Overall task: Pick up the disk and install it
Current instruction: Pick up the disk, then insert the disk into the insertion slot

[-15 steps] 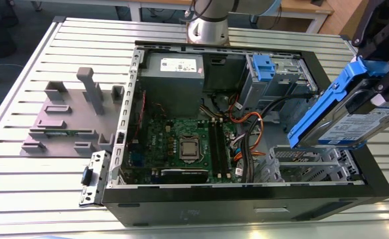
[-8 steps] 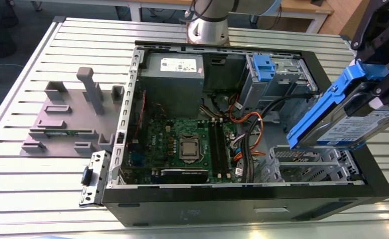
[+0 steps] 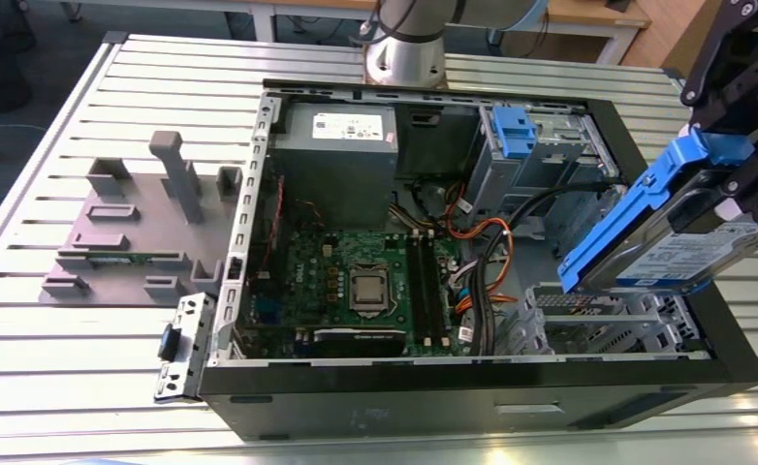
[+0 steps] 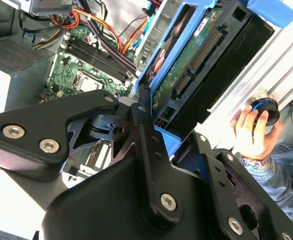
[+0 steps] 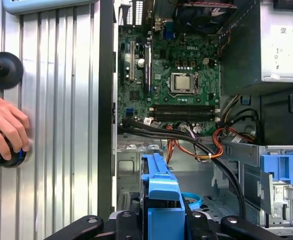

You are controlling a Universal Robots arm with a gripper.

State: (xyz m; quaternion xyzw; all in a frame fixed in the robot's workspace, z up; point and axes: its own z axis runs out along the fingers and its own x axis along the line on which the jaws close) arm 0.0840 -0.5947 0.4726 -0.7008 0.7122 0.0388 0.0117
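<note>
The gripper (image 3: 722, 199) hangs at the exterior view's right, above the open computer case (image 3: 353, 407), with its jaws closed on the disk (image 3: 670, 247) — a silver-grey drive with a white-and-blue label, framed in a bright blue bracket. The disk is lifted clear, held tilted on edge over the case's near right corner, above the empty metal drive bay (image 3: 612, 325) and not yet seated in it.

In the second wrist view the black gripper (image 4: 159, 127) clamps the blue bracket from both sides, and the disk (image 4: 196, 65) shows its green circuit board and connector edge. In the first wrist view the blue bracket of the disk (image 5: 159, 185) stands between the black fingers (image 5: 129, 222), pointing toward the case interior.

Inside the case lies the green motherboard (image 3: 353, 281) with its processor socket, a grey power supply (image 3: 333, 145) with a white sticker at the far side, and bundles of orange and black cables (image 3: 483, 242) running past the bay. A second blue latch piece (image 3: 515, 131) sits on the far drive cage.

The case rests on a slatted metal table (image 3: 43, 339). On the exterior view's left, well apart from the case, a grey fixture (image 3: 134, 223) with upright posts stands on the table.

A person's hand (image 5: 6, 125) rests on a black knob at the table's edge in the first wrist view — the same hand (image 4: 249, 132) appears in the second wrist view, with a denim sleeve beside it.
</note>
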